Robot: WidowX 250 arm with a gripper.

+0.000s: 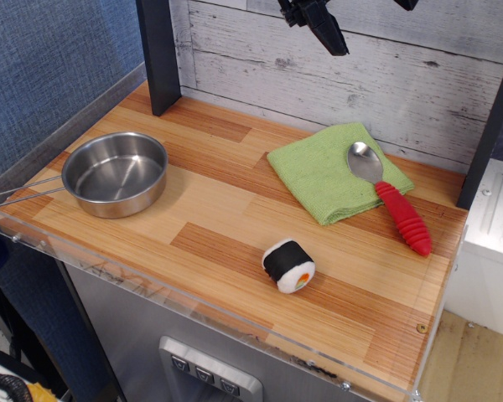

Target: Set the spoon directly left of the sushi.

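On green cloth (335, 172), spoon (391, 197): bowl far-left, red handle near-right.

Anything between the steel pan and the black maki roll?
Nothing: only bare wooden tabletop separates the steel pan from the black-wrapped maki roll in the single camera view.

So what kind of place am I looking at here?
Probably a mock kitchen counter set up for robot practice: a wooden countertop holding a steel pan, a green cloth, a red-handled spoon and a toy sushi.
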